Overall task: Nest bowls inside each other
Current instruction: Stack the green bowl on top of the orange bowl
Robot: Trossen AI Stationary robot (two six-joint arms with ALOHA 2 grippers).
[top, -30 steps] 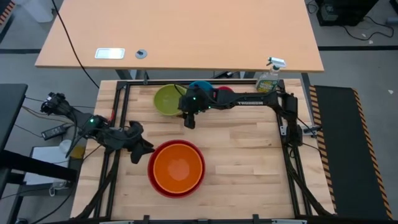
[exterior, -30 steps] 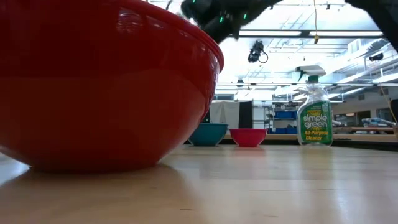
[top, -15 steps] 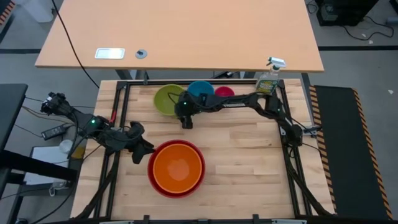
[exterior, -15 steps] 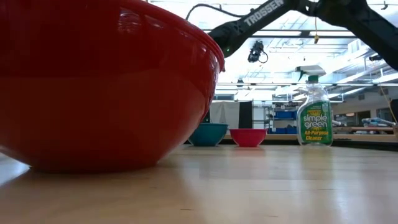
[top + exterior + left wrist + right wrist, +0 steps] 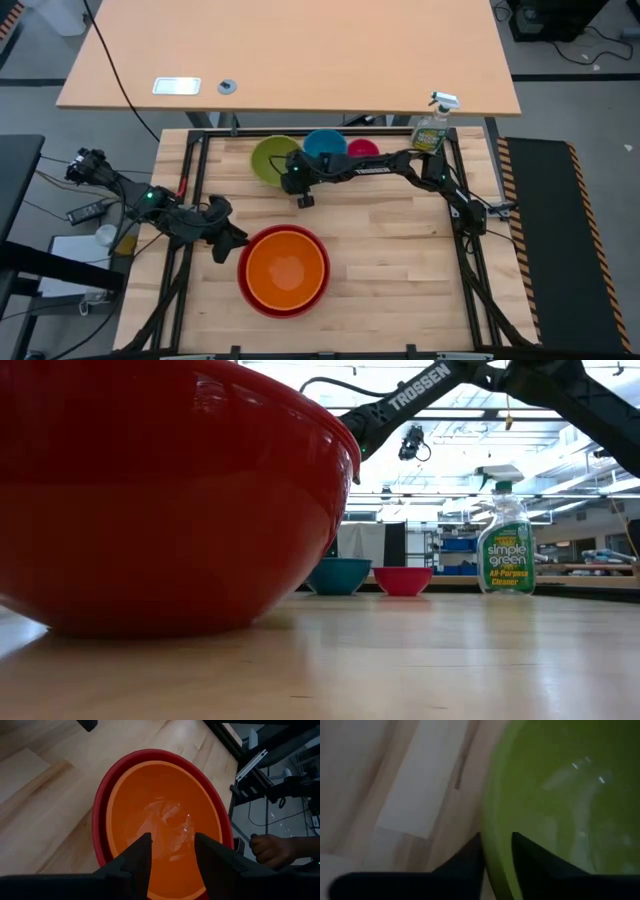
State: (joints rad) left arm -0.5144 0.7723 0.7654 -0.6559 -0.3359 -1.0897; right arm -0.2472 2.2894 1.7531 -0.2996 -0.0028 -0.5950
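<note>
- The right gripper (image 5: pixel 295 183) reaches across the far part of the table (image 5: pixel 390 250) from the right side, arm stretched long and low, wrist tipped down at the near rim of the lime green bowl (image 5: pixel 270 158).
- In the right wrist view its two fingers (image 5: pixel 470 862) straddle that rim, one outside the wall and one inside; they look pinched onto it, though the view is too close and soft to be sure of contact.
- The left gripper (image 5: pixel 228 238) waits just beside the red bowl (image 5: pixel 248 285), fingers spread and holding nothing, pointed at the orange bowl (image 5: pixel 286 270) nested inside the red one.
- Against a second ago, the right arm has stretched out and its gripper has moved nearer to the green bowl's edge; the left arm has not shifted.
- The green bowl sits upright, glossy, right under the right gripper; the blue bowl (image 5: pixel 324 146) touches the arm's far side, and the magenta pink bowl (image 5: pixel 362 149) is just beyond it.
- A green spray bottle (image 5: pixel 433 126) stands farther along the arm, by the table's far right corner.
- A person's hand (image 5: pixel 270 849) shows past the table edge in the left wrist view.
</note>
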